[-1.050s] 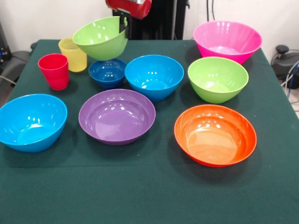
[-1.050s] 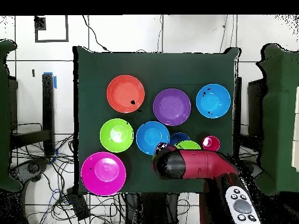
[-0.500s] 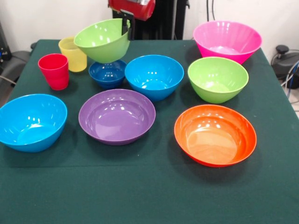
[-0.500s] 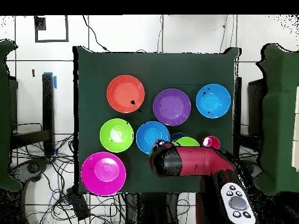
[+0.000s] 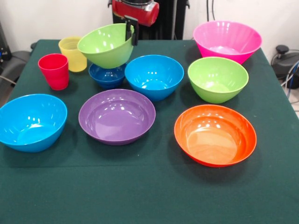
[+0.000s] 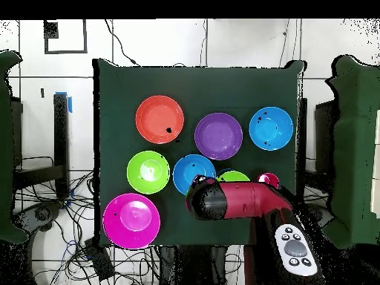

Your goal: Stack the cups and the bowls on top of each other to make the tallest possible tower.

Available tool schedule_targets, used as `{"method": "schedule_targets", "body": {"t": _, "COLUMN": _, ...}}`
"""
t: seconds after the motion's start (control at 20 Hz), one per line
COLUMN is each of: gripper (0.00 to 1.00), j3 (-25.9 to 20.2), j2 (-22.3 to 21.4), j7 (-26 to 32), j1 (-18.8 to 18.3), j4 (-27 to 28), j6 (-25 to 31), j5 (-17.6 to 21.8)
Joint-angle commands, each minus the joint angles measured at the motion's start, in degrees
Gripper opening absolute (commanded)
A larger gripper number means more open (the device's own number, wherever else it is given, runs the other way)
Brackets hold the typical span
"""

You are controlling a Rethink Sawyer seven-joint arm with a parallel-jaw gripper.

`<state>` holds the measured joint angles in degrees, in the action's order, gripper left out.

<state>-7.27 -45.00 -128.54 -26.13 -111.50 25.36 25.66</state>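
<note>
Front view first: the end effector (image 5: 131, 31) is clamped on the rim of a lime green bowl (image 5: 106, 45), one dark finger showing inside the wall at its far right edge. Pinched at one side only, the bowl hangs tilted, its opening turned partly toward the camera, clear of the desk (image 5: 140, 196). It sits directly above the small dark blue bowl (image 5: 106, 74), hiding that bowl's far rim, which suggests it is being carried across rather than set down there. The yellow cup (image 5: 72, 53) and red cup (image 5: 53, 71) stand upright, just beside each other, at the left. Two light blue bowls rest open side up, one in the middle (image 5: 154, 77) and one at the near left (image 5: 32, 122). The purple bowl (image 5: 117, 115) and orange bowl (image 5: 215, 134) lie toward the front, the second lime green bowl (image 5: 217, 79) and the pink bowl (image 5: 227, 41) at the right. Nothing is stacked yet; every other piece stands alone, so the tower is judged barely begun.

Overhead view: the red arm (image 6: 230, 202) reaches in from the bottom and covers most of the held bowl, of which only a green crescent shows, along with the dark blue bowl and yellow cup. Several of the remaining bowls sit close together, still leaving room to lower onto any of them.
</note>
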Motion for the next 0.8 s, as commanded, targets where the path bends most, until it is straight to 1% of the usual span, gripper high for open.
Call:
{"method": "schedule_targets", "body": {"t": 0.05, "gripper": 0.00, "j3": -1.2, "j2": 3.1, "j7": -0.5, "j1": 1.9, "j4": 3.8, "j6": -0.7, "j5": 2.1}}
{"method": "schedule_targets", "body": {"t": 0.3, "gripper": 0.00, "j3": -1.2, "j2": 2.6, "j7": -0.2, "j1": 1.7, "j4": 2.7, "j6": -1.0, "j5": 2.2}}
{"method": "schedule_targets", "body": {"t": 0.8, "gripper": 0.00, "j3": -1.6, "j2": 2.7, "j7": 0.4, "j1": 1.2, "j4": 2.8, "j6": -0.3, "j5": 1.9}}
